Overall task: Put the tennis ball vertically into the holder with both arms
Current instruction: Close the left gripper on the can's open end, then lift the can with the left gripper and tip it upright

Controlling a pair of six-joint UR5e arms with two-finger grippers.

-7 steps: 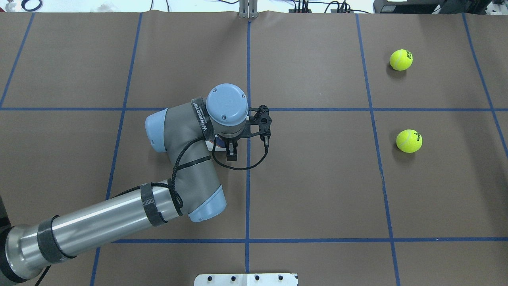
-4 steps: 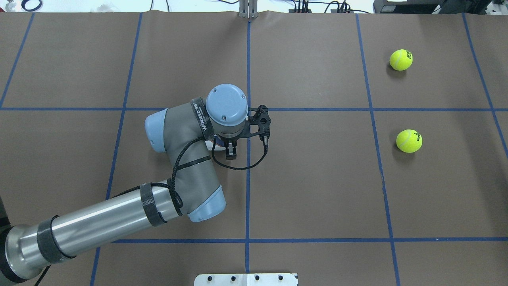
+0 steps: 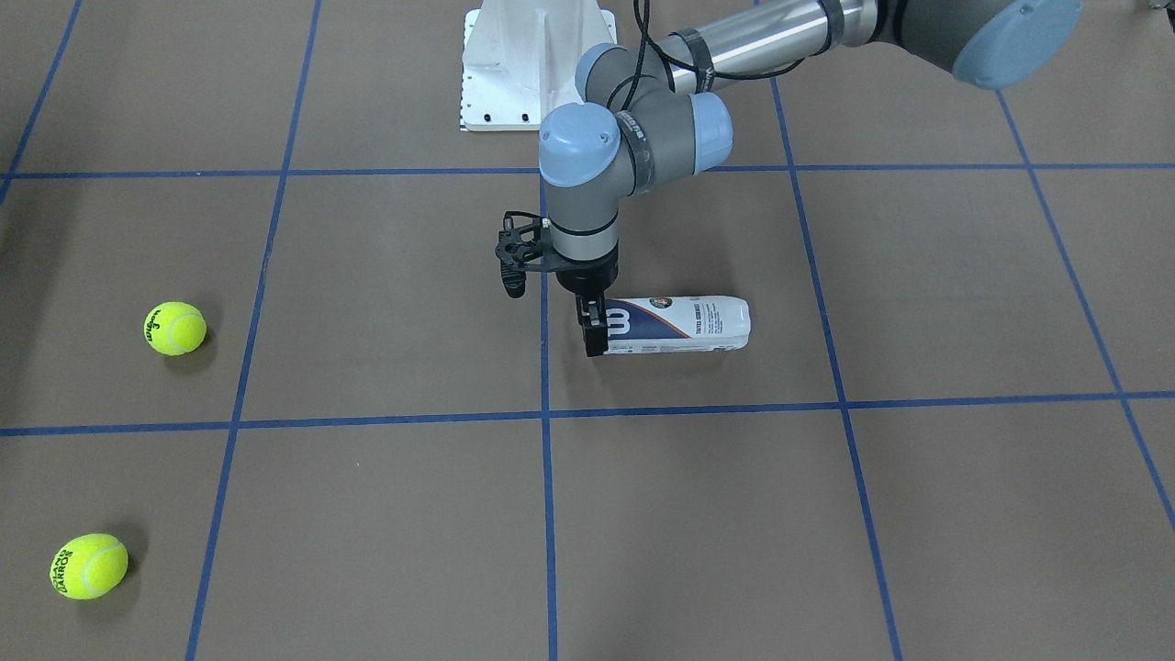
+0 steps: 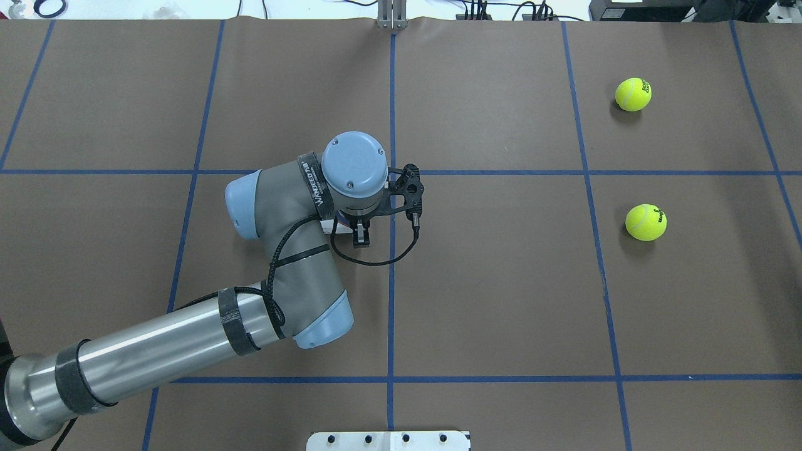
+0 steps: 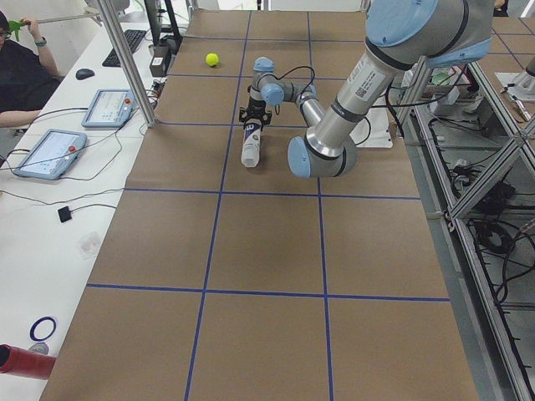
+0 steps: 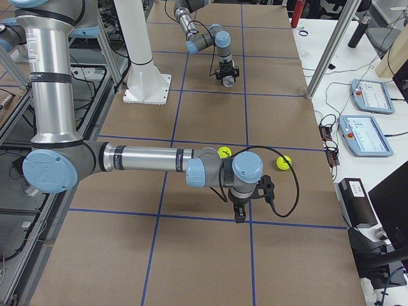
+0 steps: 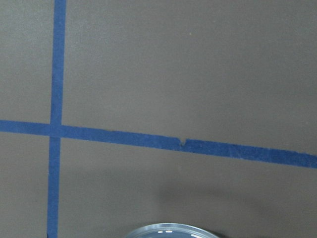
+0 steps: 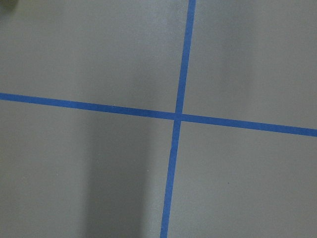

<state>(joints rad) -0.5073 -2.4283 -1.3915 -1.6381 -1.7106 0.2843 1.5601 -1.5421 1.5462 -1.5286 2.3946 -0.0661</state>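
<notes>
The holder (image 3: 679, 323), a clear tube with a white and navy label, lies on its side on the brown table; the left arm hides most of it in the overhead view. My left gripper (image 3: 594, 332) points straight down at the tube's open end, with the fingers still wide apart but starting to close on its rim; it also shows in the overhead view (image 4: 359, 235). The tube's clear rim (image 7: 171, 231) shows at the bottom of the left wrist view. Two yellow tennis balls (image 4: 633, 94) (image 4: 645, 222) lie far to the right. My right gripper (image 6: 240, 215) shows only in the exterior right view, pointing down near the balls; I cannot tell whether it is open or shut.
The white pedestal base (image 3: 537, 64) stands at the robot's side of the table, between the arms. Blue tape lines (image 4: 391, 282) cross the brown table cover. Tablets and cables lie on the operators' bench (image 6: 373, 134) beyond the table's far edge.
My left wrist and gripper have shifted slightly left and away from the robot. The balls have not moved.
</notes>
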